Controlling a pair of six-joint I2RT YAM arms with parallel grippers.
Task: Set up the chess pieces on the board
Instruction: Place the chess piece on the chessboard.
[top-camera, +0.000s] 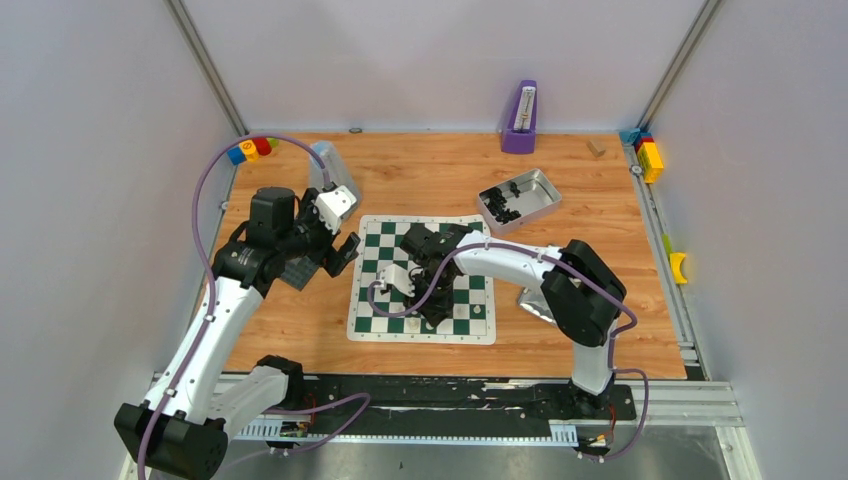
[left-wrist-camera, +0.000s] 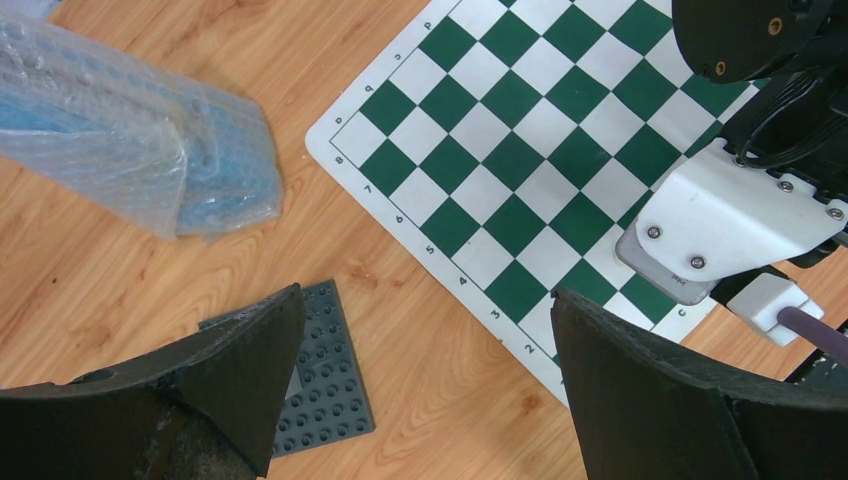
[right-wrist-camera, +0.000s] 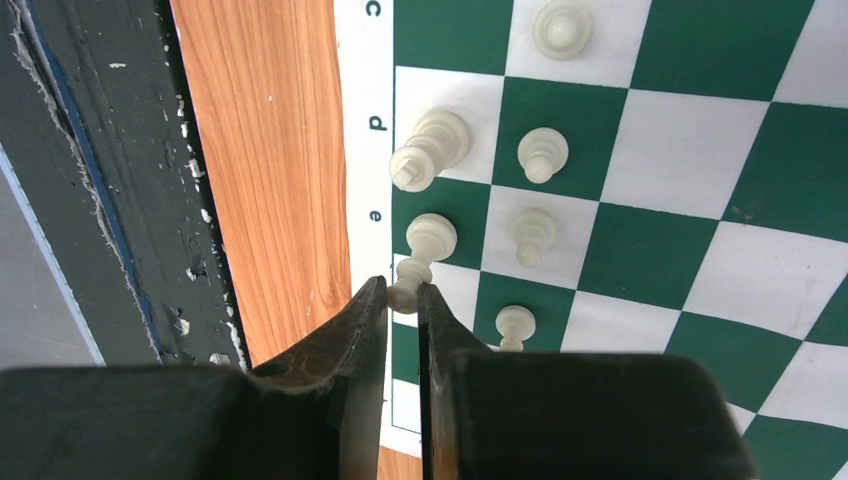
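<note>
Tabletop (right-wrist-camera: 280, 150) meets board (right-wrist-camera: 650, 250) edge where right gripper (right-wrist-camera: 402, 290) pinches chess piece (right-wrist-camera: 408, 272).

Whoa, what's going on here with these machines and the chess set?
A chess set is being laid out. The right tool pinches a small white piece over the near edge row of the board, beside other white pieces already standing there in two rows. The left tool hangs open and empty over the table next to the board, above a grey studded plate.
</note>
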